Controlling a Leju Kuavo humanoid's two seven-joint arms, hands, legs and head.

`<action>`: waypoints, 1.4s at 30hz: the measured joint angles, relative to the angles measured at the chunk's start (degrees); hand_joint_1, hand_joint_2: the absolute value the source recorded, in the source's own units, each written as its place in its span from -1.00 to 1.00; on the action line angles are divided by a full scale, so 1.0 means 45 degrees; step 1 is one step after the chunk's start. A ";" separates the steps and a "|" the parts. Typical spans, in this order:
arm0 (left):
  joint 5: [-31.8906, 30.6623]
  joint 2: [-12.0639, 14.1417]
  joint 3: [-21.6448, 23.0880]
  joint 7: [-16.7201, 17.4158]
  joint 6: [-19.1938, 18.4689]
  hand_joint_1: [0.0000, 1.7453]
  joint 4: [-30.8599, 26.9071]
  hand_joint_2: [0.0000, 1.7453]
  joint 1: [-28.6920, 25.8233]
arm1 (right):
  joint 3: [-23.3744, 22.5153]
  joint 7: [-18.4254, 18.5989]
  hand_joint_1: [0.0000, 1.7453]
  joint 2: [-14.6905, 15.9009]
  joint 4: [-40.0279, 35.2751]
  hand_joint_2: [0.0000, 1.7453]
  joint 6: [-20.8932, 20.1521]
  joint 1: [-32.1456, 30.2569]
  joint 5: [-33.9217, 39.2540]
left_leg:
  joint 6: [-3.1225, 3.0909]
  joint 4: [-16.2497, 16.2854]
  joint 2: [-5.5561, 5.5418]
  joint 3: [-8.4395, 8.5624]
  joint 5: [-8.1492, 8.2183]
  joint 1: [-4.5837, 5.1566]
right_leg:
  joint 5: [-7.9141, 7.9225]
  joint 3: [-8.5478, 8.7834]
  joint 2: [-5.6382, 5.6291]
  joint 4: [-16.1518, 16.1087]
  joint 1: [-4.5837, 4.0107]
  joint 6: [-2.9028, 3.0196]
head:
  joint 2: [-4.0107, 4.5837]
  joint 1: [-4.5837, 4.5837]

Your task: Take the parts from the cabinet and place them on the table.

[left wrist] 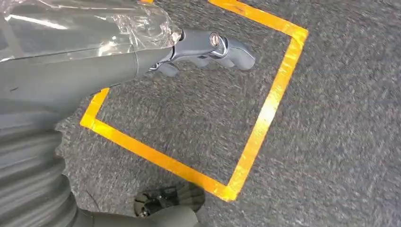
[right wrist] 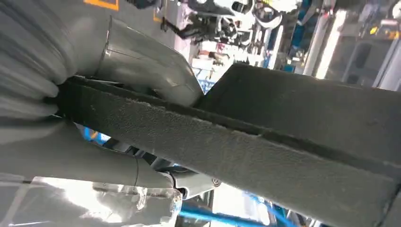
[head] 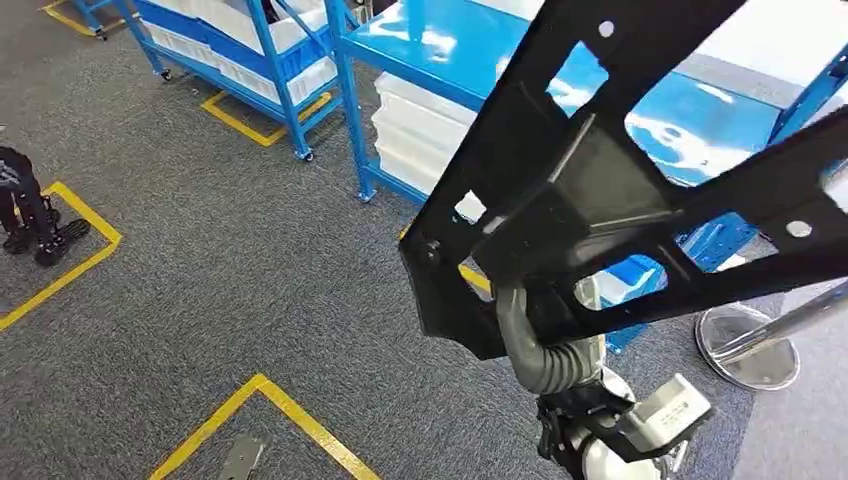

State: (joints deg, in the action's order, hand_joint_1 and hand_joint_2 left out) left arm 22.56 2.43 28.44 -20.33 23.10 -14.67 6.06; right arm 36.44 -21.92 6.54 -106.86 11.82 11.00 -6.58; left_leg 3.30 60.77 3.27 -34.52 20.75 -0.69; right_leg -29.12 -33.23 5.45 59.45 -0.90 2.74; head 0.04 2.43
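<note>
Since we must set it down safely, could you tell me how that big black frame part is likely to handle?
The black frame part looks rigid, holding its shape though the right hand grips one edge. Probably light for its size, given the cut-outs. Its reach beyond the grip may make it swing.

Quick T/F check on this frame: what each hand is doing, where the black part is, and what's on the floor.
1. The right hand holds the black part. True.
2. The black part lies on the blue table. False: it is held up in the air in front of the head camera.
3. The left hand holds a white bin. False: it holds nothing and hangs over the grey carpet.
4. Yellow tape lines mark the carpet. True.
5. White bins sit on the blue rack's lower shelf. True.
</note>
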 joint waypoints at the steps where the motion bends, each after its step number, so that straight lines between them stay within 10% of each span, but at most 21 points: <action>1: -0.0069 0.0000 -0.0030 0.0005 0.0000 -1.00 0.0000 1.00 0.0002 | 0.0000 0.0010 1.00 -0.0005 0.0000 1.00 0.0000 -0.0002 -0.0015 | -0.0199 -0.0048 -0.0192 -0.0023 -0.0059 -0.0008 | -0.0001 -0.0019 0.0062 0.0037 0.0016 -0.0027 | -0.0005 0.0005; 4: -0.0107 0.0000 -0.0224 0.0029 0.0005 -1.00 0.0000 1.00 -0.0031 | 0.0000 0.0010 1.00 -0.0029 0.0000 1.00 -0.0010 -0.0012 -0.0034 | -0.0448 -0.0141 -0.0508 -0.0113 -0.0187 -0.0029 | 0.0008 -0.0009 0.0334 0.0067 0.0038 -0.0172 | -0.0005 0.0044; 6: -0.0146 0.0000 -0.0258 0.0034 0.0000 -1.00 0.0000 1.00 -0.0038 | 0.0000 -0.0020 1.00 -0.0049 0.0005 1.00 -0.0054 -0.0011 -0.0039 | -0.0623 -0.0225 -0.0681 -0.0131 -0.0307 -0.0114 | -0.0624 -0.0251 -0.0720 0.0732 0.0169 -0.0345 | 0.0000 0.0064; 10: -0.0195 0.0000 -0.0369 0.0034 0.0000 -1.00 0.0000 1.00 -0.0048 | 0.0000 -0.0078 1.00 -0.0053 0.0024 1.00 -0.0107 -0.0077 -0.0029 | -0.0676 -0.0217 -0.1187 -0.0304 -0.0447 -0.0099 | -0.2105 -0.1690 -0.1132 0.4070 0.0284 -0.0461 | 0.0000 0.0365; 13: -0.0209 0.0000 -0.0496 0.0034 0.0000 -1.00 0.0000 1.00 -0.0076 | 0.0000 -0.0083 1.00 -0.0058 0.0044 1.00 -0.0107 -0.0087 -0.0029 | -0.0570 -0.0207 -0.1727 -0.0336 -0.0535 -0.0139 | -0.0688 -0.0544 -0.1278 0.1873 0.0344 -0.0390 | 0.0000 0.0525; 15: -0.0209 -0.0005 -0.0525 0.0034 -0.0010 -1.00 0.0000 1.00 -0.0070 | 0.0000 -0.0083 1.00 -0.0063 0.0044 1.00 -0.0112 -0.0080 -0.0029 | -0.0440 -0.0223 -0.2002 -0.0417 -0.0605 -0.0187 | -0.0291 0.0323 -0.2468 0.0099 0.0441 -0.0316 | -0.0005 0.0622; 16: -0.0205 -0.0005 -0.0554 0.0034 -0.0015 -1.00 0.0000 1.00 -0.0039 | 0.0000 -0.0092 1.00 -0.0073 0.0049 1.00 -0.0112 -0.0081 -0.0029 | -0.0328 -0.0187 -0.2197 -0.0517 -0.0684 -0.0189 | -0.0223 0.0281 -0.2501 -0.0073 0.0402 -0.0318 | 0.0000 0.0573; 19: -0.0209 -0.0005 -0.0617 0.0029 -0.0010 -1.00 0.0005 1.00 -0.0125 | 0.0000 -0.0083 1.00 -0.0097 0.0058 1.00 -0.0112 -0.0083 -0.0029 | -0.0024 -0.0388 -0.2618 -0.0612 -0.0895 -0.0298 | -0.0141 0.0249 -0.2090 -0.0061 0.0278 -0.0211 | -0.0005 0.0607; 20: -0.0200 -0.0005 -0.0646 0.0014 -0.0005 -1.00 0.0010 1.00 -0.0197 | 0.0000 -0.0083 1.00 -0.0131 0.0058 1.00 -0.0117 -0.0026 -0.0029 | 0.0030 -0.0283 -0.2447 -0.0661 -0.0836 -0.0295 | 0.0020 0.0294 -0.1825 -0.0312 0.0436 -0.0034 | 0.0000 0.0597; 22: -0.0204 -0.0015 -0.0656 -0.0097 0.0010 -1.00 0.0010 1.00 -0.0236 | 0.0000 -0.0078 1.00 -0.0214 0.0073 1.00 -0.0146 0.0022 -0.0034 | 0.0036 0.0832 -0.1124 -0.1113 0.0032 -0.0174 | 0.0082 0.0297 -0.1428 -0.0364 0.0334 0.0113 | 0.0000 0.0291; 24: -0.0190 -0.0014 -0.0753 -0.0184 0.0019 -1.00 0.0014 1.00 -0.0226 | 0.0000 -0.0073 1.00 -0.0228 0.0092 1.00 -0.0146 0.0005 -0.0029 | 0.0062 0.2716 -0.0888 -0.1824 0.1004 -0.0172 | 0.0069 0.0281 -0.1003 -0.0349 0.0245 0.0146 | -0.0005 0.0219; 26: -0.0049 -0.0010 -0.0942 -0.0099 0.0019 -1.00 0.0014 1.00 -0.0318 | 0.0000 -0.0092 1.00 -0.0233 0.0092 1.00 -0.0112 0.0005 -0.0029 | 0.0075 0.3598 -0.0858 -0.2041 0.1236 -0.0168 | 0.0068 0.0230 -0.0614 -0.0322 0.0209 0.0147 | 0.0000 0.0127; 29: -0.0088 -0.0024 -0.1108 0.0524 0.0102 -1.00 0.0082 1.00 -0.0434 | 0.0000 -0.0136 1.00 -0.0243 0.0092 1.00 -0.0107 0.0014 -0.0034 | -0.0012 0.1031 -0.0588 -0.0392 0.0073 -0.0132 | 0.0032 0.0214 -0.0148 -0.0241 0.0188 0.0122 | -0.0005 -0.0024; 31: -0.0010 -0.0131 -0.1190 0.0525 0.0126 -1.00 0.0136 1.00 -0.0432 | 0.0000 -0.0155 1.00 -0.0306 0.0092 1.00 -0.0107 0.0073 -0.0029 | -0.0198 -0.0296 0.0330 0.0183 -0.0040 0.0094 | -0.0059 0.0173 0.0081 -0.0115 0.0046 -0.0006 | -0.0005 -0.0174; 35: 0.0198 -0.0349 -0.1375 0.0374 0.0040 -1.00 0.0277 1.00 -0.0547 | 0.0000 -0.0204 1.00 -0.0364 0.0107 1.00 -0.0189 0.0279 0.0116 | -0.0487 -0.0374 -0.0317 0.0018 -0.0219 0.0040 | -0.0060 0.0169 0.0511 -0.0117 0.0064 -0.0184 | -0.0004 -0.0048; 38: 0.0218 -0.0465 -0.1539 0.0359 0.0000 -1.00 0.0321 1.00 -0.0461 | 0.0005 -0.0292 1.00 -0.0384 0.0141 1.00 -0.0209 0.0383 0.0233 | -0.0658 -0.0409 -0.0701 -0.0037 -0.0342 -0.0063 | -0.1216 -0.0550 -0.0939 0.1559 0.0245 -0.0390 | -0.0005 0.0113; 40: 0.0228 -0.0510 -0.1594 0.0359 -0.0020 -1.00 0.0340 1.00 -0.0447 | 0.0005 -0.0301 1.00 -0.0384 0.0223 1.00 -0.0228 0.0379 0.0277 | -0.0682 -0.0403 -0.1019 -0.0092 -0.0363 -0.0052 | -0.1970 -0.1501 -0.1110 0.3539 0.0283 -0.0455 | 0.0000 0.0306; 42: 0.0233 -0.0583 -0.1617 0.0359 -0.0019 -1.00 0.0388 1.00 -0.0484 | 0.0005 -0.0311 1.00 -0.0389 0.0291 1.00 -0.0228 0.0388 0.0301 | -0.0681 -0.0396 -0.1357 -0.0081 -0.0366 -0.0052 | -0.1550 -0.1613 -0.1128 0.3651 0.0291 -0.0467 | -0.0005 0.0408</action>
State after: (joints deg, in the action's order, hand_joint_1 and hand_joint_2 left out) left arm 23.61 -0.20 21.16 -18.71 23.02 -12.92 3.88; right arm 36.46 -23.32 4.79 -105.55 10.80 12.75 -5.22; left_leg 0.24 58.99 -2.83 -34.89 19.10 -0.93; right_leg -36.10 -40.49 0.37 75.88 0.41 0.64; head 0.02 4.26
